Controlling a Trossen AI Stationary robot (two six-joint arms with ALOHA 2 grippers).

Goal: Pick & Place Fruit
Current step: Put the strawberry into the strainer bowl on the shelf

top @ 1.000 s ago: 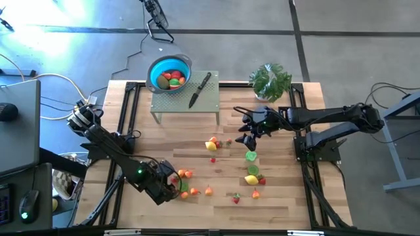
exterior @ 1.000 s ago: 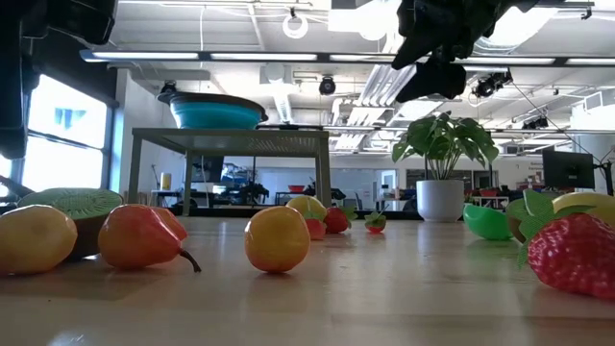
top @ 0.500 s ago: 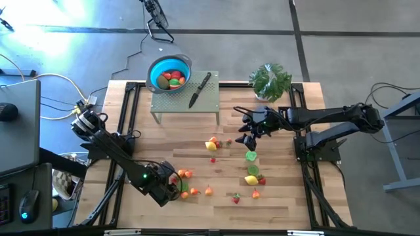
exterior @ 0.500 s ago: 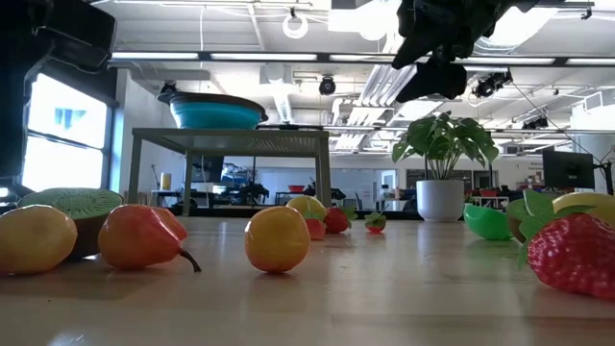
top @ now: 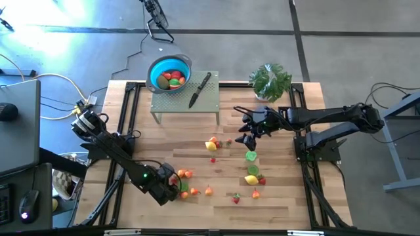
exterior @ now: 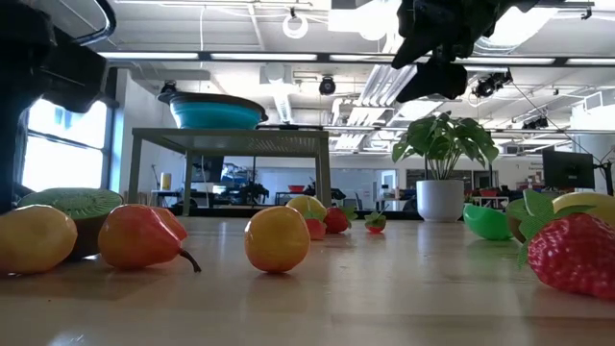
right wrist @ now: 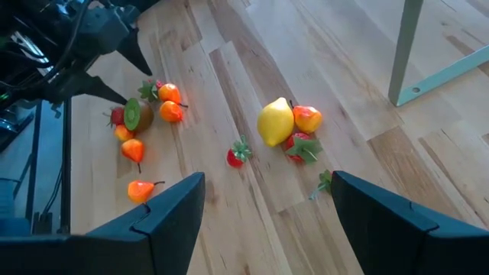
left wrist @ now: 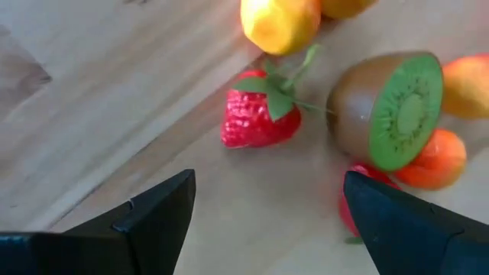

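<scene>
The left tool [left wrist: 267, 210] hung wide open and empty just over a strawberry [left wrist: 256, 118] beside the halved kiwi [left wrist: 390, 107] on the bench [left wrist: 92, 99] — likely light, hard, slick plastic, best pinched across its plump middle — the right tool [right wrist: 267, 206] open, empty, waiting.

Both arms are dark, nearly black, built of jointed tubular segments. The left arm [top: 121, 157], at lower left of the high view, carries a small green light near its wrist and pale banding at its base joint. The right arm [top: 328, 118] at right is matte black. The wrist views show flat, dark, wedge-shaped fingers [left wrist: 153, 214].
</scene>
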